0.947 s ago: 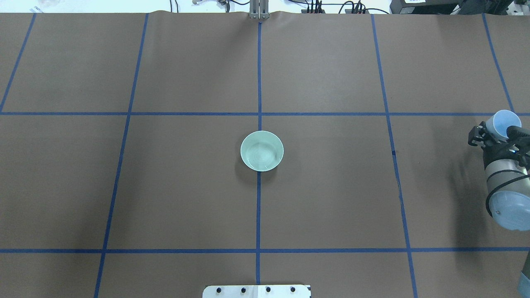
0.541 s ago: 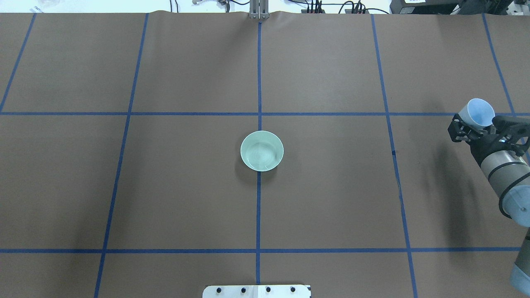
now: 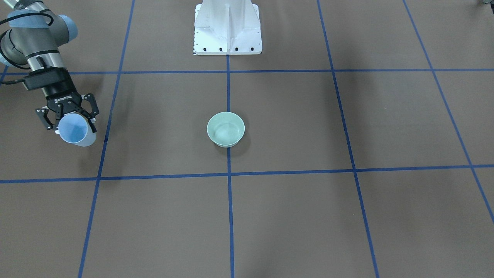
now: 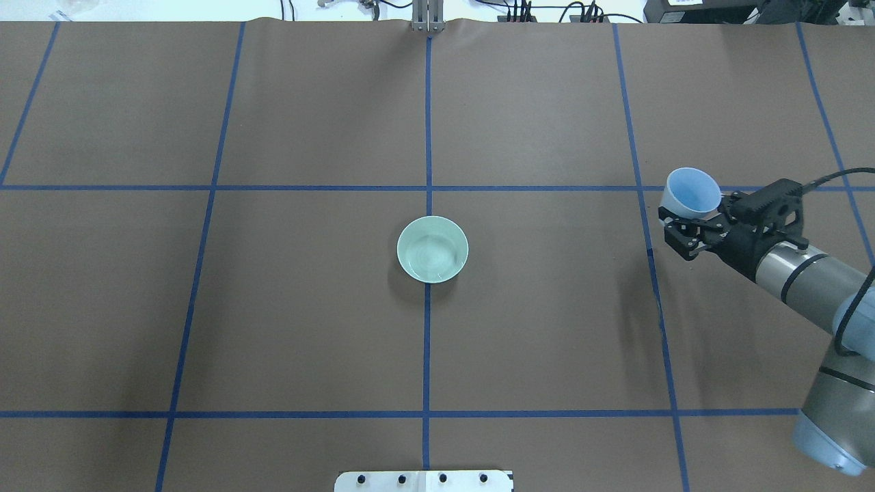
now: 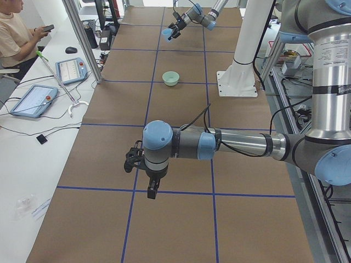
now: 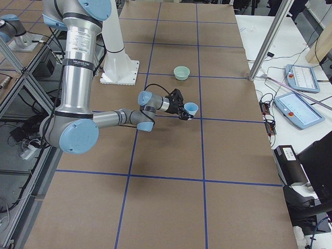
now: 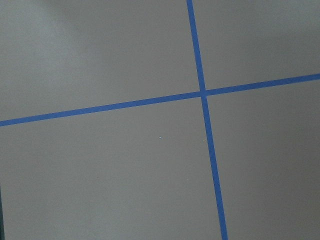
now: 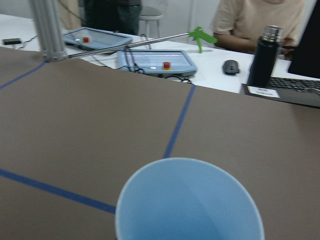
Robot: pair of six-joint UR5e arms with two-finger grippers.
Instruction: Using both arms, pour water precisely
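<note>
Light falls evenly and diffusely from above. Shadows on the brown tabletop (image 4: 307, 328) are soft: a faint smear lies beside the right arm (image 4: 800, 280), and a small darker crescent hugs the bowl (image 4: 433, 249). In the overhead view the strip beyond the tabletop's far edge is washed out to white. In the right wrist view the near cup (image 8: 190, 205) is softly blurred.

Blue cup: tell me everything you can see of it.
The cup is pale blue, plain, tapered toward its base, plastic by its look. The right gripper clamps its wall from both sides and holds it above the table, mouth up and slightly tilted. It hangs well to the right of the bowl, touching nothing else. Whether it holds water cannot be told.
</note>
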